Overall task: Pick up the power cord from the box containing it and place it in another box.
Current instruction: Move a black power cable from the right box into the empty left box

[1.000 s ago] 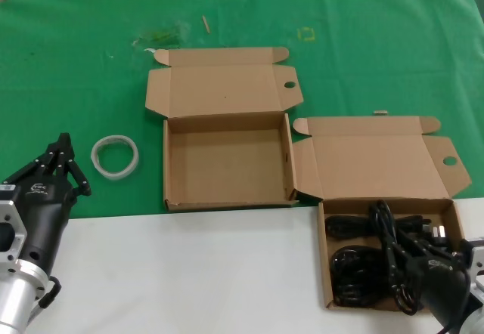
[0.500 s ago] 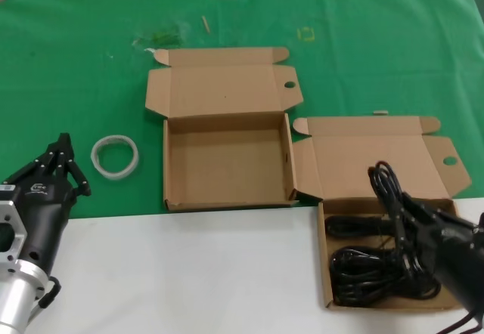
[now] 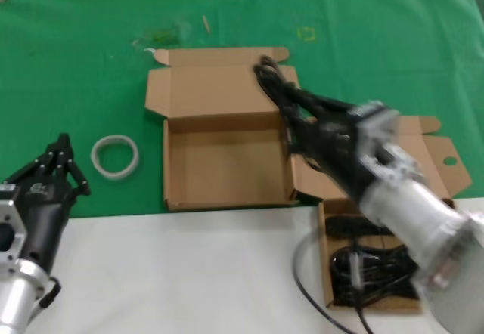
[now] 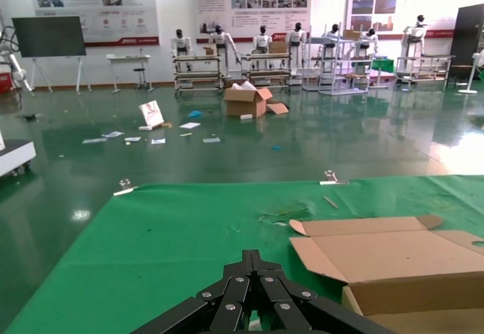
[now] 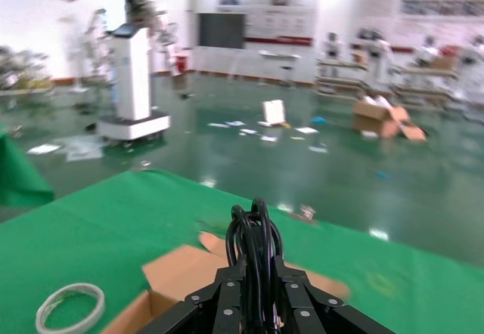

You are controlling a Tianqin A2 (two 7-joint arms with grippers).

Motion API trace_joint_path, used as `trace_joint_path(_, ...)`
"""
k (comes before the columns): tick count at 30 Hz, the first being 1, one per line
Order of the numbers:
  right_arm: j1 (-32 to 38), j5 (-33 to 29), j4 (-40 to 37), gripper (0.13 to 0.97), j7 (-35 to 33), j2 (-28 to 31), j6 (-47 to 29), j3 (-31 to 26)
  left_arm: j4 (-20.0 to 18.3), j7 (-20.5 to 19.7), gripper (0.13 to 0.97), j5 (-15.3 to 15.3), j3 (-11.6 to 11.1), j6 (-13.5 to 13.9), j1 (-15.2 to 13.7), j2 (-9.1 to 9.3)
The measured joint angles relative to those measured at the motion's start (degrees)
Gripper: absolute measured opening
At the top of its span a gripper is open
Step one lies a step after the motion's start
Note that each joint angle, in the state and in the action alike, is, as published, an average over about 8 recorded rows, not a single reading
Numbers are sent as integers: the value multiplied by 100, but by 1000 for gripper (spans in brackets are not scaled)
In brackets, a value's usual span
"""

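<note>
Two open cardboard boxes sit on the counter (image 3: 151,273), which is green cloth at the far side and white at the near side. The right claw (image 3: 291,107) is raised over the far right corner of another box (image 3: 227,164), its fingers clamped on the power cord (image 3: 274,85). The cord is a thin black cable gathered into a narrow hank. Its long axis runs in line with the right arm, and the looped end points away from the robot and toward its left, projecting past the fingertips over the hinged lid. In the right wrist view the hank (image 5: 255,247) stands straight out between the closed fingers, loops rounded at the tip. A single black strand (image 3: 318,304) trails below the arm in a curve over the white counter edge; the plug cannot be made out. The box (image 3: 327,266) at the near right holds a tangle of black cords (image 3: 363,273), partly hidden by the right arm. The left claw (image 3: 57,164) is parked at the near left, fingers drawn together to a point, beside a white ring (image 3: 115,155) lying on the green cloth.
</note>
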Motion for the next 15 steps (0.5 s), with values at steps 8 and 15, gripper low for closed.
trace_joint_path(8, 1588, 249, -1708, 201, -558, -1082, -229, -1303, 0, 0, 140, 0, 0, 0, 0, 0)
trace_joint_path(15, 2045, 239, -2231, 212, -488, -1190, -278, -1871, 0, 0, 140, 0, 0, 0, 0, 0)
